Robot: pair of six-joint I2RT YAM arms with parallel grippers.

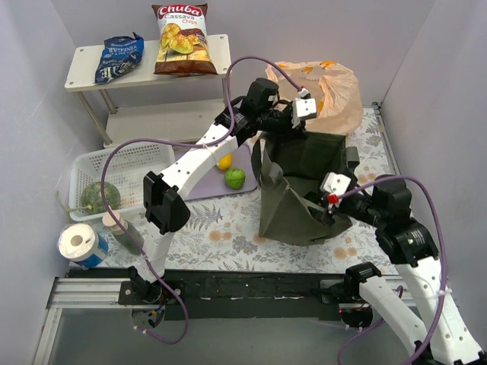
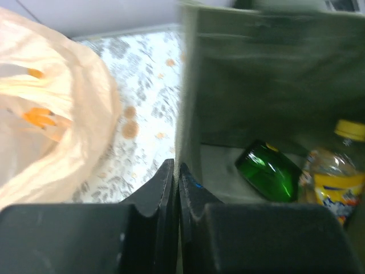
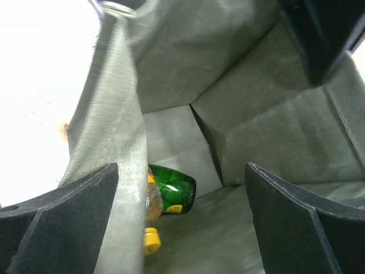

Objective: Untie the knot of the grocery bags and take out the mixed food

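The peach-orange grocery bag (image 1: 323, 90) stands at the back right behind the olive tote (image 1: 293, 209); it also shows in the left wrist view (image 2: 51, 114). Its knot is not visible. My left gripper (image 1: 304, 106) (image 2: 175, 166) is shut on the tote's far rim. My right gripper (image 1: 332, 190) (image 3: 181, 166) is open at the tote's near rim, one wall between its fingers. Inside the tote lie an orange drink bottle (image 2: 336, 171) and a green bottle (image 3: 174, 191). The chips bag (image 1: 181, 38) and the blue snack bag (image 1: 118, 57) lie on the shelf.
A yellow fruit (image 1: 224, 161) and a green fruit (image 1: 234, 178) sit on a purple mat (image 1: 247, 156). A melon (image 1: 100, 196) lies in the white basket (image 1: 129, 161). A paper roll (image 1: 78, 243) and a small bottle (image 1: 120, 226) stand front left. Walls close in on both sides.
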